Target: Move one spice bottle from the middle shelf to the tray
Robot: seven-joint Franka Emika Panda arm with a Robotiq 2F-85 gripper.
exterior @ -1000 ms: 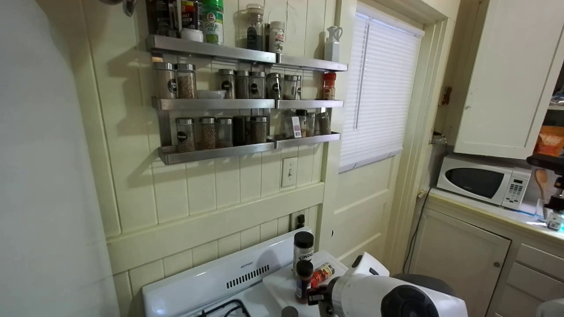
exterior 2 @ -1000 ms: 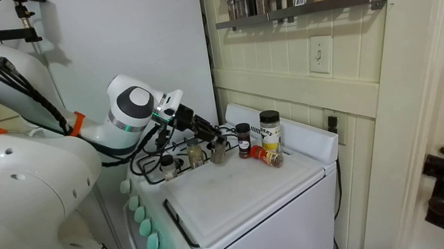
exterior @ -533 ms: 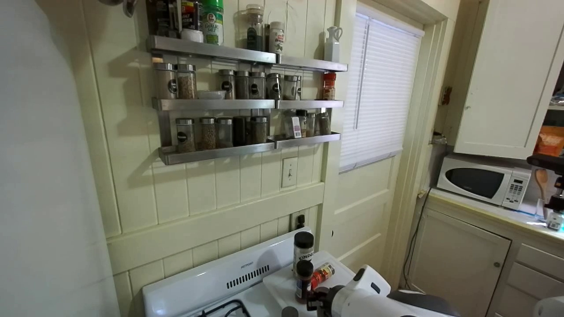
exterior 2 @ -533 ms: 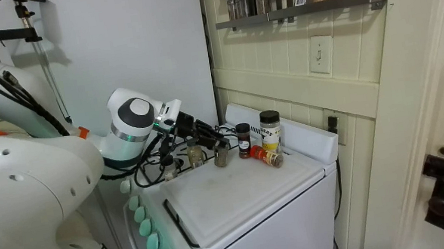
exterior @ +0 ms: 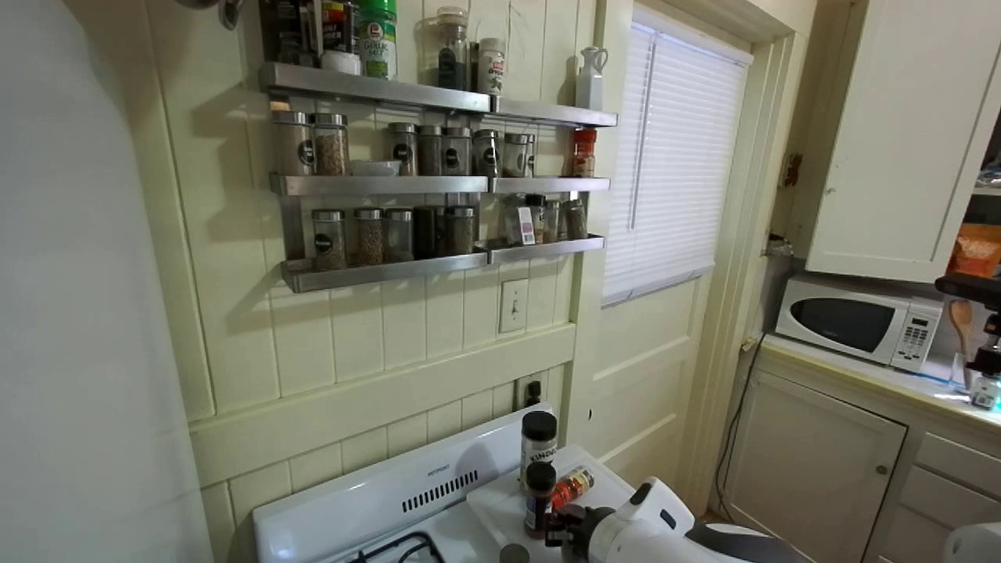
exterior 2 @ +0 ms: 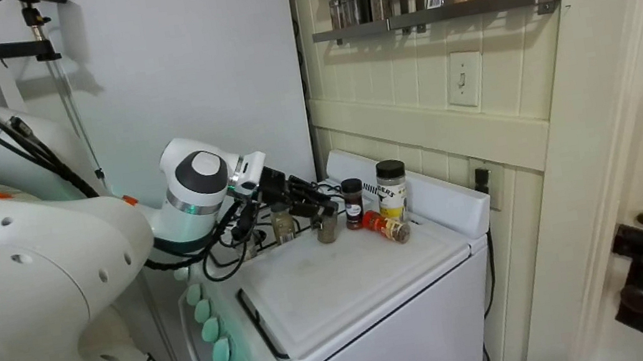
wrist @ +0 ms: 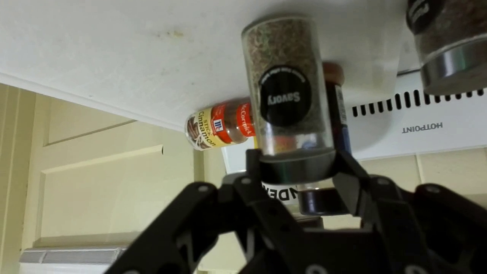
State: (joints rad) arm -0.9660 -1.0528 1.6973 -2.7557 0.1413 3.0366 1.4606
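Note:
My gripper (exterior 2: 323,209) is shut on the metal lid of a glass spice bottle (exterior 2: 327,230). In the wrist view the gripper (wrist: 298,161) has a finger on each side of the lid, and the bottle (wrist: 285,76) shows a round black "Savory" label. The bottle is nearly upright at the back-left edge of the white tray (exterior 2: 336,285). I cannot tell whether its base touches the tray. In an exterior view the gripper (exterior: 565,532) is at the bottom edge and the bottle is mostly hidden. The middle shelf (exterior: 383,185) holds several jars and a small bowl.
A red-capped cinnamon bottle (exterior 2: 388,228) lies on the tray. A dark-capped bottle (exterior 2: 353,204) and a large bottle (exterior 2: 392,192) stand close to the gripper. Jars (exterior 2: 282,224) stand to the left by the burners. The stove's back panel (exterior 2: 449,194) rises behind.
My gripper has moved slightly right and down in an exterior view, carrying the bottle. The bottle has turned from tilted to nearly upright. The other bottles have not moved.

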